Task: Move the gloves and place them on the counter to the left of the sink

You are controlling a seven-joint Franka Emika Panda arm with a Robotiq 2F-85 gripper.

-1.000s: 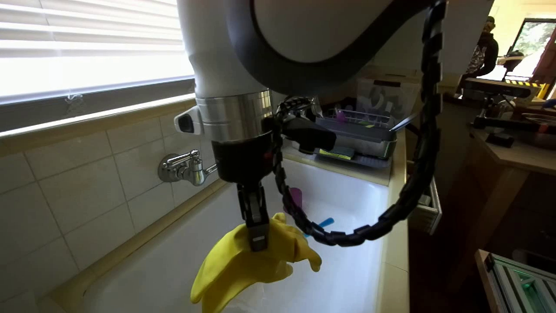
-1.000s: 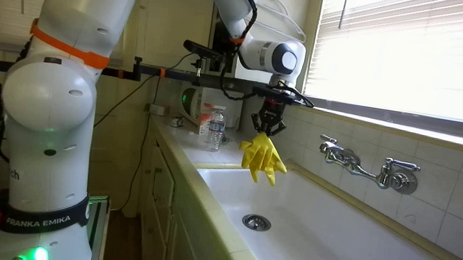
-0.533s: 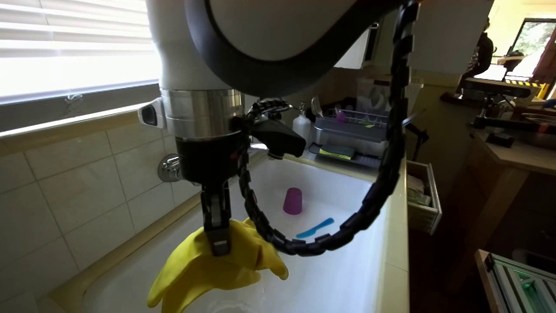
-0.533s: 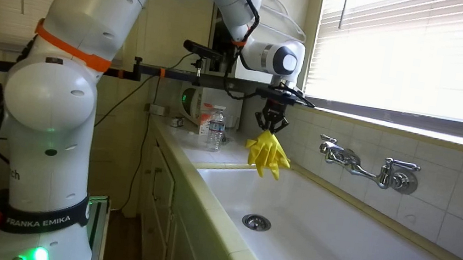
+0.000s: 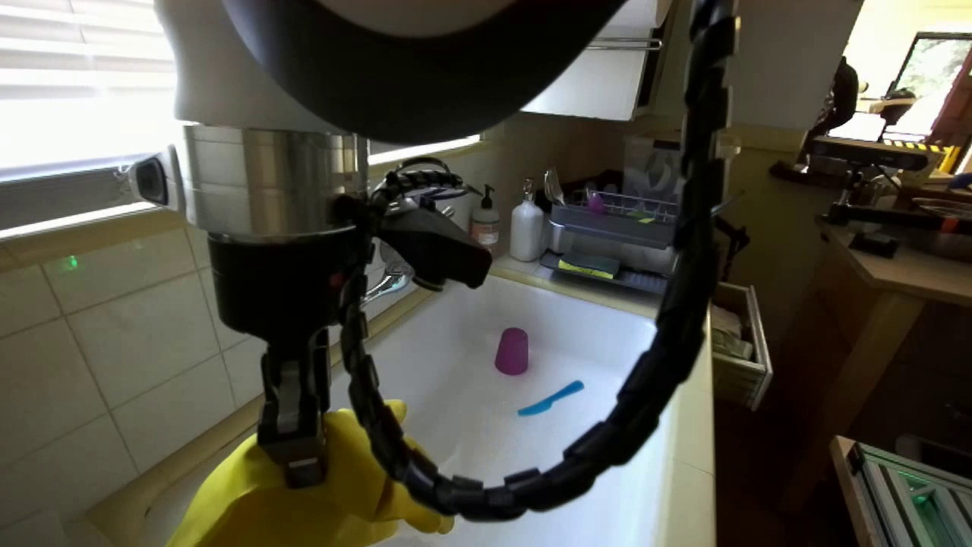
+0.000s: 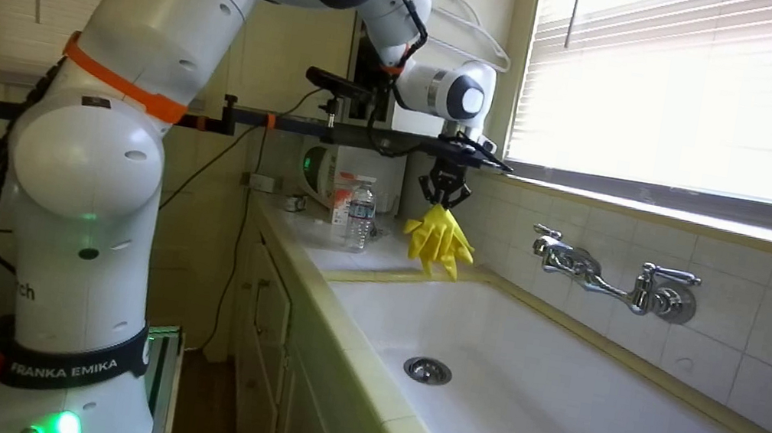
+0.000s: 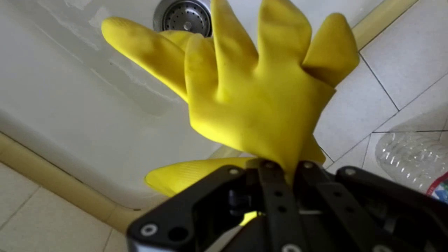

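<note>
The yellow gloves [image 6: 438, 240] hang limp from my gripper [image 6: 442, 202], fingers down; they also show in an exterior view [image 5: 266, 509] and in the wrist view [image 7: 259, 105]. My gripper is shut on them; the fingertips [image 7: 287, 168] pinch a fold. The gloves hang in the air near the far end of the white sink [image 6: 519, 400], close to the cream edge of the counter [image 6: 380, 253]. The tiled counter also shows in the wrist view [image 7: 350, 115]. They appear above the rim, but their exact height is hard to tell.
A water bottle [image 6: 360, 216] stands on the counter, with a carton [image 6: 342, 198] and a microwave [image 6: 384, 177] behind. The chrome tap [image 6: 601, 278] juts from the wall. A purple cup [image 5: 512, 352] and blue knife [image 5: 550, 399] lie in the sink.
My gripper, still shut on the gloves, has moved along the sink toward the counter end with the bottle. The cup and blue knife have come into fuller view in an exterior view.
</note>
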